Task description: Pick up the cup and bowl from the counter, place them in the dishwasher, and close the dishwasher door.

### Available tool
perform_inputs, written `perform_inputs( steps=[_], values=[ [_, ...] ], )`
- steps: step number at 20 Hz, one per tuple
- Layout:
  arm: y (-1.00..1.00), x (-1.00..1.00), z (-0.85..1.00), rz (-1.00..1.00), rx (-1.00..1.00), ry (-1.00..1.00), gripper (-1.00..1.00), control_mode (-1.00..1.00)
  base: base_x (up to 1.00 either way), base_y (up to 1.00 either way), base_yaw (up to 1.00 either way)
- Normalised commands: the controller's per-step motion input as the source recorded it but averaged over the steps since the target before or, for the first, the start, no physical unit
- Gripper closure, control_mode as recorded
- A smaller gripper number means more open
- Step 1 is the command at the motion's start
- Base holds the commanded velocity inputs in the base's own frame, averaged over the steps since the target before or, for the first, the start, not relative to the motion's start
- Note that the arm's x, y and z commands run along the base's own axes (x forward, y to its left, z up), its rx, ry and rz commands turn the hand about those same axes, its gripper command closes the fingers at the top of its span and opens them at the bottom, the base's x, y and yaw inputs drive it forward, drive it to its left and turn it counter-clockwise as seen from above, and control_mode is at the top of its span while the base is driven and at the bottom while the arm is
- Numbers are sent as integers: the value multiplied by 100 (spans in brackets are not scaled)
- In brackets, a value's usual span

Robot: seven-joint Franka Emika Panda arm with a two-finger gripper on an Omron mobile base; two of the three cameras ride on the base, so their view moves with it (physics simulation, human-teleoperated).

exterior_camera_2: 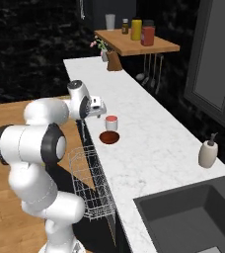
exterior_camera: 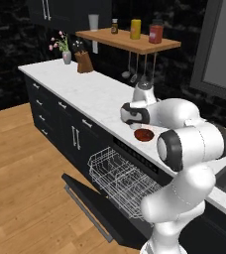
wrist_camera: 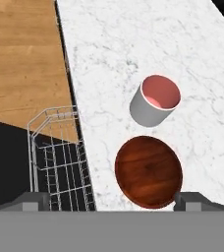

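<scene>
The cup [wrist_camera: 154,101], grey-white with a red inside, stands upright on the marble counter [wrist_camera: 124,44]. Right beside it, nearer the hand, sits the reddish-brown bowl [wrist_camera: 148,171]. Seen from the right base, the cup [exterior_camera_2: 111,122] and bowl [exterior_camera_2: 109,138] lie close to the counter's front edge. My gripper [exterior_camera_2: 98,109] hovers above that edge, just left of them. It is open, with its fingertips [wrist_camera: 35,201] spread wide in the air and nothing between them. The dishwasher door [exterior_camera: 92,208] hangs down open and the white wire rack [exterior_camera: 120,176] is pulled out.
A wooden shelf [exterior_camera: 130,40] with jars, a knife block [exterior_camera: 84,62] and a flower vase [exterior_camera: 66,55] stand at the counter's far end. A soap dispenser [exterior_camera_2: 207,152] and a dark sink [exterior_camera_2: 193,212] lie to the near right. Wood floor [exterior_camera: 21,163] spreads left of the cabinets.
</scene>
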Motion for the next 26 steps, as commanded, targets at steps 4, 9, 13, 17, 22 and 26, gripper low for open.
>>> perform_inputs(
  steps=[4,9,13,17,22,26],
  values=[
    [-10,66,-33,2,0,0,-100,-100,0,0,0],
    [-12,58,-21,0,0,0,-100,-100,0,0,0],
    [-3,54,-24,0,0,0,-100,-100,0,0,0],
    [-12,41,-24,0,0,0,-100,-100,0,0,0],
    [-10,30,-24,0,0,0,-100,-100,0,0,0],
    [-2,26,-18,0,0,0,-100,-100,0,0,0]
  ],
)
